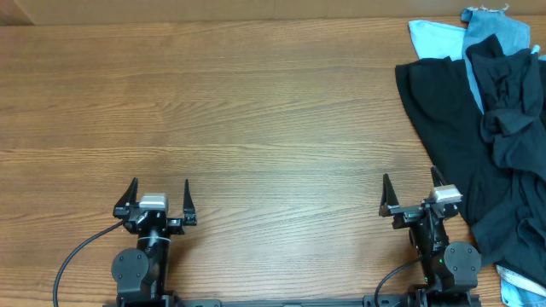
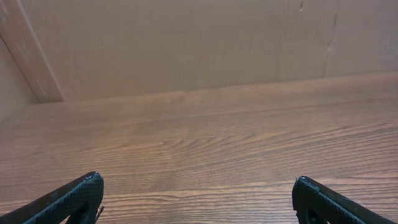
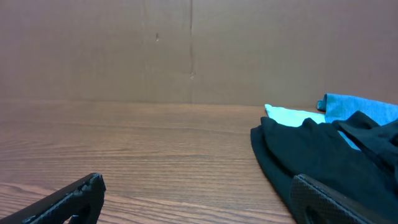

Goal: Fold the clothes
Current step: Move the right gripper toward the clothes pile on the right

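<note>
a wood-grain bench [image 1: 256, 111] filled the overhead view, mostly bare, and a plain tan back wall [image 3: 186, 50] stood behind it in both wrist views. the clothes [image 1: 478, 145] lay in one crumpled heap from about 1 to 4 o'clock on the bench, black cloth on top and light blue pieces [image 1: 435, 38] poking out at the far end. the heap was unsorted, so no fold looked begun.

both arms sat at the near edge, probably parked there to leave the middle of the bench free as a folding space. the left fingers [image 1: 132, 196] were at about 8 o'clock, spread wide over bare wood and holding nothing, well apart from the cloth. the right fingers [image 1: 386, 194] were between 3 and 4 o'clock, likewise spread and empty, just beside the black hem, which made that arm the likelier one to reach first. a thin cable [image 1: 77, 256] looped from the left base.

the heap ran off the frame at 3 o'clock, so its full extent was hidden. how many garments it held could not be told, and no print showed on the black cloth. a pale scrap [image 1: 516, 277] at 4 o'clock was cut off by the frame and hard to identify.
</note>
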